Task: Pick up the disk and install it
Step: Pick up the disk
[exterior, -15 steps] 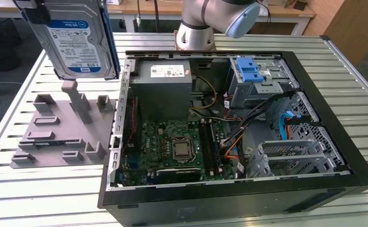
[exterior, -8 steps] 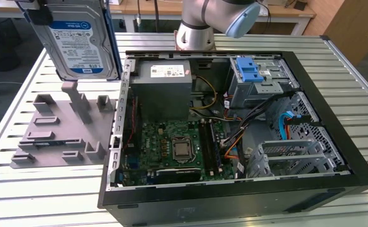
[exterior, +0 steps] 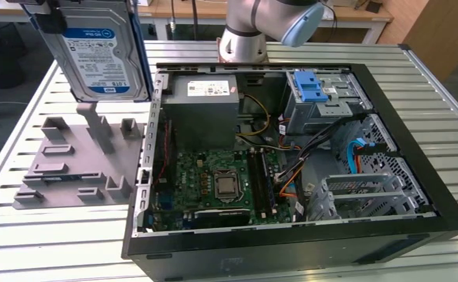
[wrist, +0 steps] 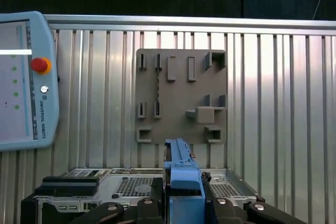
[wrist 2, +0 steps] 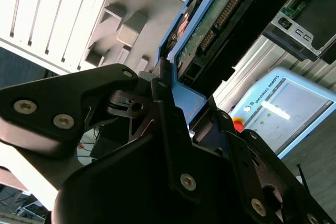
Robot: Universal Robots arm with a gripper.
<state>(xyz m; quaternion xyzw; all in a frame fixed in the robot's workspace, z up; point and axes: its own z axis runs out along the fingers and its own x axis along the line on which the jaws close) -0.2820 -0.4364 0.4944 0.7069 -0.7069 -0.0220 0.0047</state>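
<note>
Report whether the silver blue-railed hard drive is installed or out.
Out: gripper holds the disk upright above the grey fixture plate, outside the black case.

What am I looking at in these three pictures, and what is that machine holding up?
It is a robot arm with a gripper at its end. One picture comes from a camera standing apart; the other two come from cameras riding near the arm's wrist. On the slatted metal table sit an open computer case and a grey plastic holder. The gripper is clamped on a hard disk, holding it in the air, clear of the holder.
</note>
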